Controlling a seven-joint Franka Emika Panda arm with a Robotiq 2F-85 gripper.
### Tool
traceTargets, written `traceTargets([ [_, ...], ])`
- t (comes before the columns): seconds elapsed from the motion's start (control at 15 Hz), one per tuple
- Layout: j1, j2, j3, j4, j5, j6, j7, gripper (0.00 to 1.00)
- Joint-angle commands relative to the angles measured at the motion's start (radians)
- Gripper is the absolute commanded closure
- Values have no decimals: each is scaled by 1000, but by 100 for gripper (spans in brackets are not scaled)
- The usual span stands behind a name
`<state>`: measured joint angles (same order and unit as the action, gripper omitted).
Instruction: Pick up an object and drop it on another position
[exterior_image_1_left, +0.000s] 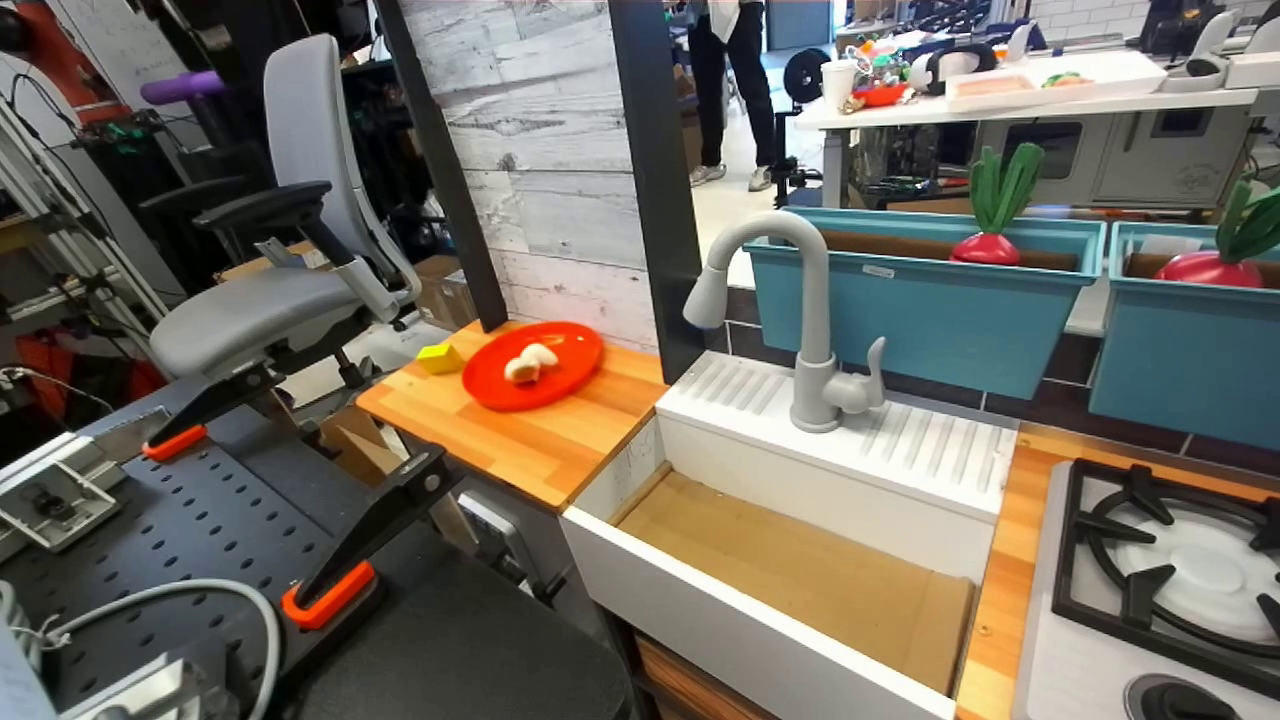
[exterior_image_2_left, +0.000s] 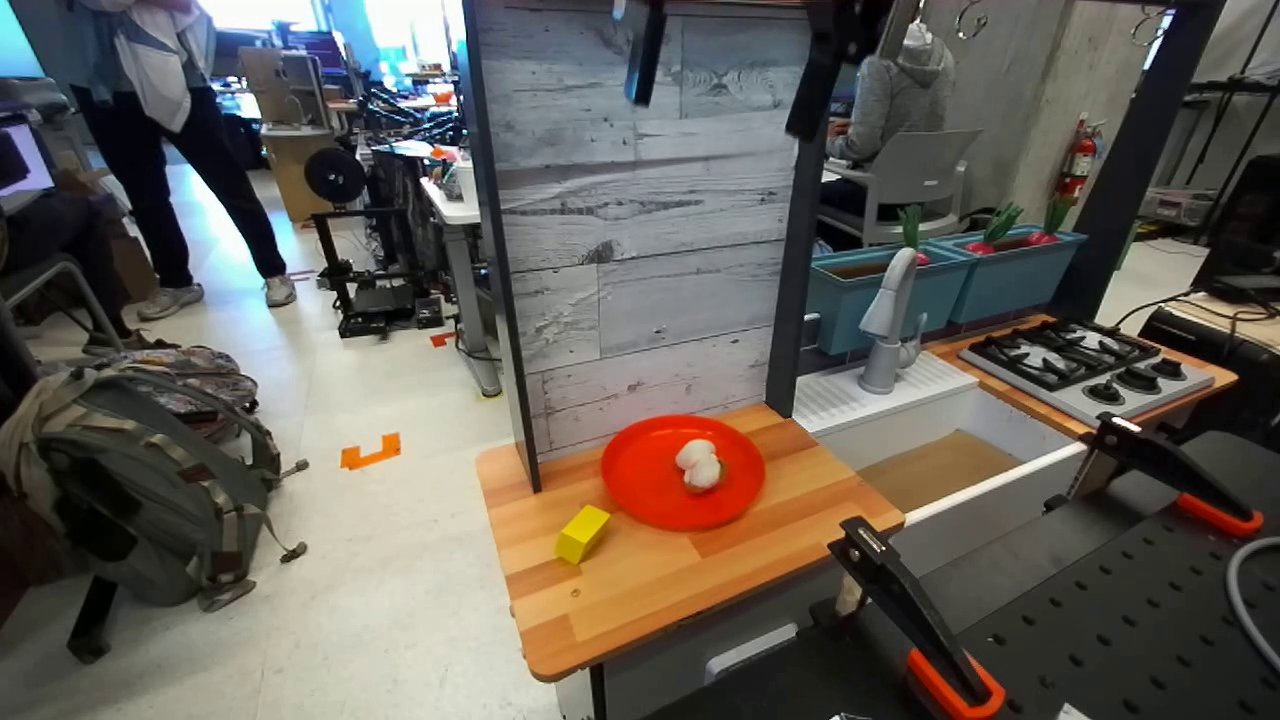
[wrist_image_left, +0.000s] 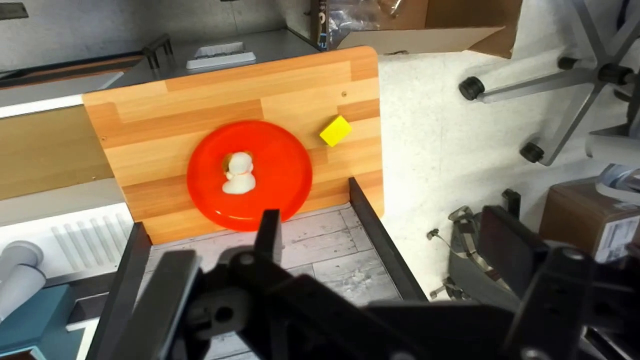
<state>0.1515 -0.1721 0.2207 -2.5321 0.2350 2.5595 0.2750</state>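
A yellow block (exterior_image_1_left: 440, 359) (exterior_image_2_left: 582, 534) (wrist_image_left: 335, 130) lies on the wooden counter (exterior_image_1_left: 520, 455) (exterior_image_2_left: 660, 590) (wrist_image_left: 210, 112). It sits beside a round red plate (exterior_image_1_left: 500, 390) (exterior_image_2_left: 640, 485) (wrist_image_left: 282, 165), apart from its rim. A white, lumpy object with a brownish part, perhaps a toy mushroom or garlic (exterior_image_1_left: 530, 363) (exterior_image_2_left: 700, 466) (wrist_image_left: 240, 175), rests on the plate. My gripper (exterior_image_2_left: 728, 95) (wrist_image_left: 387, 225) is open and empty, with its fingers wide apart. In an exterior view it hangs at the top, high above the counter, in front of the wood-pattern panel.
The grey wood-pattern panel (exterior_image_1_left: 560, 150) (exterior_image_2_left: 650, 250) with dark posts rises behind the plate. A white sink (exterior_image_1_left: 800, 640) with a grey faucet (exterior_image_1_left: 815, 290) adjoins the counter. Beyond are a stove (exterior_image_1_left: 1190, 560) and teal planters (exterior_image_1_left: 920, 310). Black-and-orange clamps (exterior_image_1_left: 370, 540) stand on the robot's table.
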Motion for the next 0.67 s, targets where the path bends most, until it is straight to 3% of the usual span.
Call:
traceTargets([
  [0.0, 1, 195, 1, 72, -62, 118, 37, 0],
  [0.33, 40, 470, -49, 171, -171, 278, 113, 0],
  [0.6, 107, 678, -99, 297, -151, 353, 126, 0],
])
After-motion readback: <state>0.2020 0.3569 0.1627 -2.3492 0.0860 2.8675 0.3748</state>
